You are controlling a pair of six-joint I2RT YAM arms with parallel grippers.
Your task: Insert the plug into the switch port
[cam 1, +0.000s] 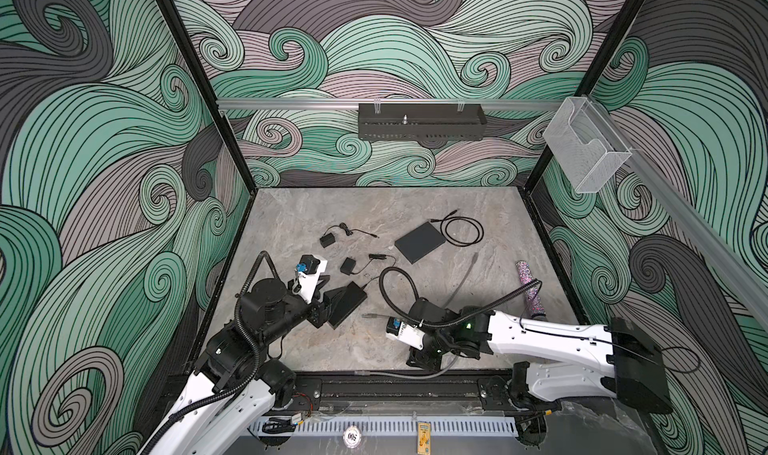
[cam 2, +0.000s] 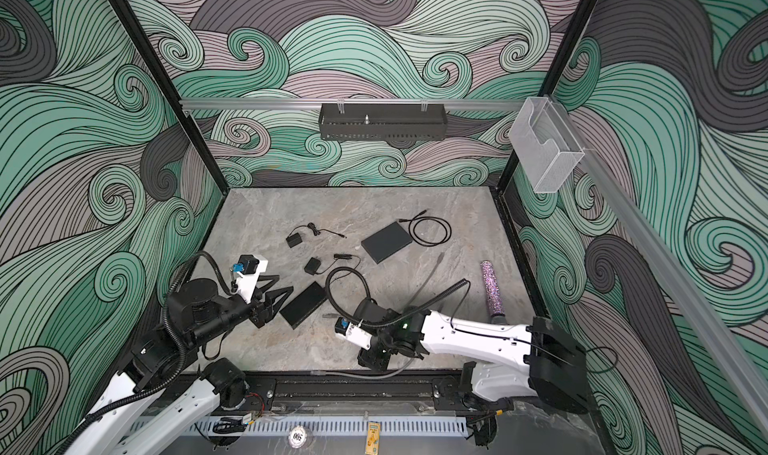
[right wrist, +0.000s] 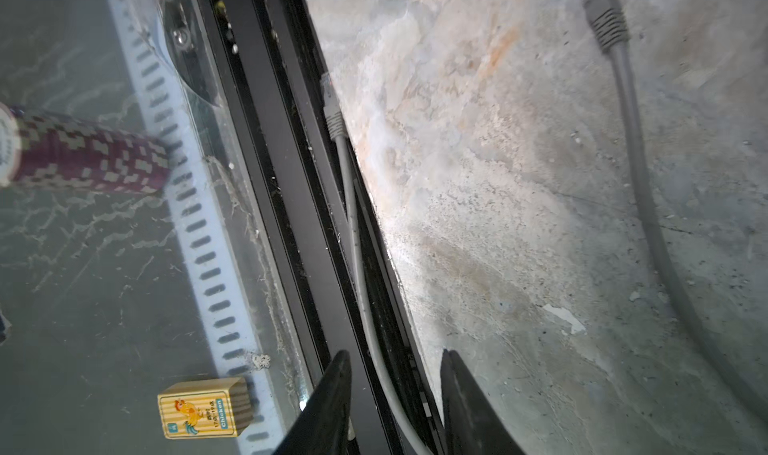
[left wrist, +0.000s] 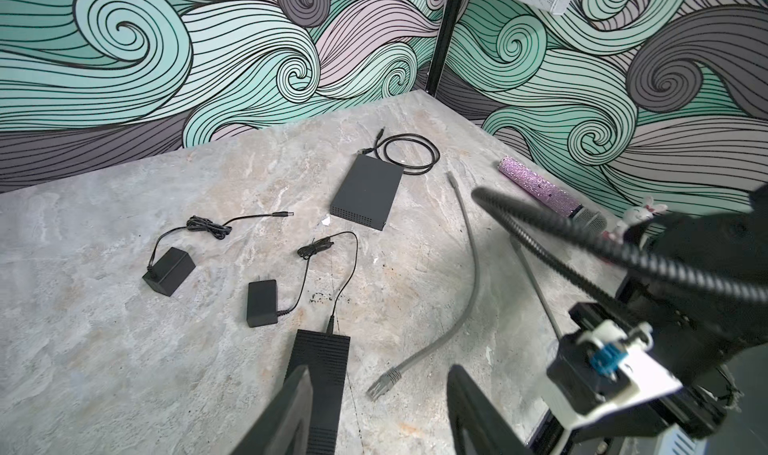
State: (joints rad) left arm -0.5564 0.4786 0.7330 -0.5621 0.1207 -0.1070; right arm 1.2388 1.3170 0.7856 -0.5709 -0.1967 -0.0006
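Observation:
The switch (cam 1: 347,305), a narrow black ribbed box (left wrist: 320,384), lies at the front left of the table with a thin black cord in its far end. Its port does not show. A grey cable's plug (cam 1: 368,316) lies on the table just right of it (left wrist: 380,384). My left gripper (cam 1: 332,293) is open high above the table, holding nothing. In the left wrist view one finger (left wrist: 291,411) overlaps the switch. My right gripper (right wrist: 395,353) is open at the table's front edge, with a pale cable (right wrist: 357,245) running between its jaws.
A square dark-grey box (cam 1: 419,242) and a coiled black cable (cam 1: 463,230) lie at the back right. Two black power adapters (cam 1: 328,239) (cam 1: 348,266) sit behind the switch. A glittery purple microphone (cam 1: 528,284) lies at the right. A black rail (cam 1: 395,390) borders the front.

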